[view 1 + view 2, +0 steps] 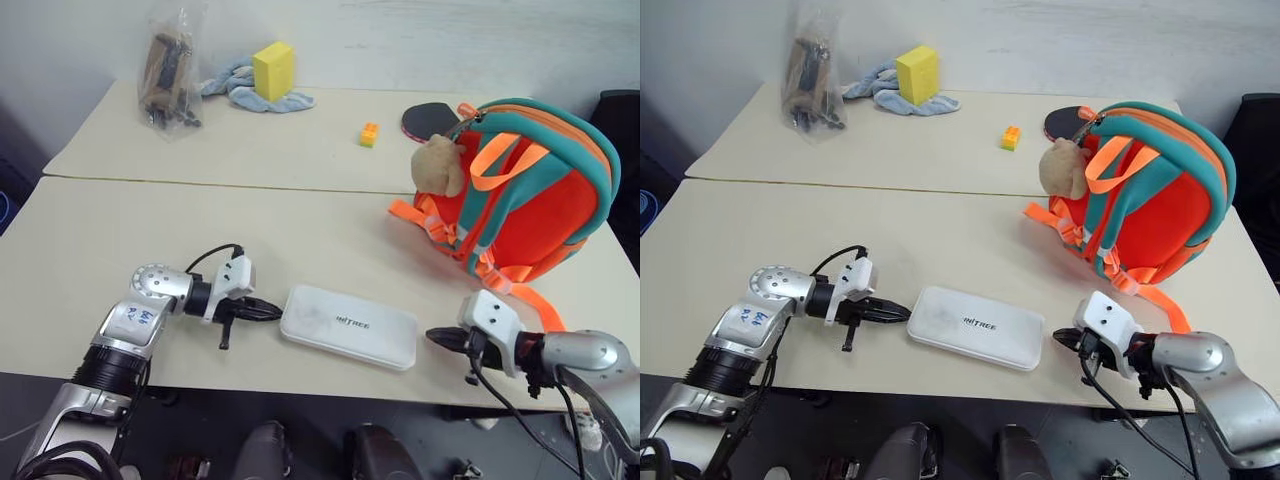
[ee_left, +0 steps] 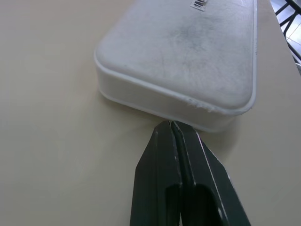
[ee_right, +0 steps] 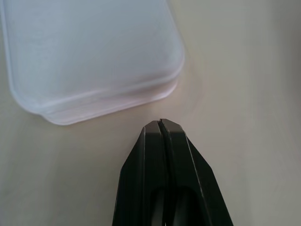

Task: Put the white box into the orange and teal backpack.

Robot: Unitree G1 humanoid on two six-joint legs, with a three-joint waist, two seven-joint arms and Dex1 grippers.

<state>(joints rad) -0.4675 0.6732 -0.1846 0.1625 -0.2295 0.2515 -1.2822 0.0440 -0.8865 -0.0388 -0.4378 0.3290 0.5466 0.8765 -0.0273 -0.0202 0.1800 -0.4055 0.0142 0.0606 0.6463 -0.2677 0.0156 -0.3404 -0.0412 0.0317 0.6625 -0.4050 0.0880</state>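
I see the white box (image 1: 348, 327) lying flat at the near edge of the table (image 1: 300, 240), between my two grippers. The left gripper (image 1: 272, 312) is pinched closed on nothing, tips at the box's left end. The right gripper (image 1: 434, 336) is closed and empty too, just off the right end. The backpack (image 1: 520, 190) stands beyond on the right.
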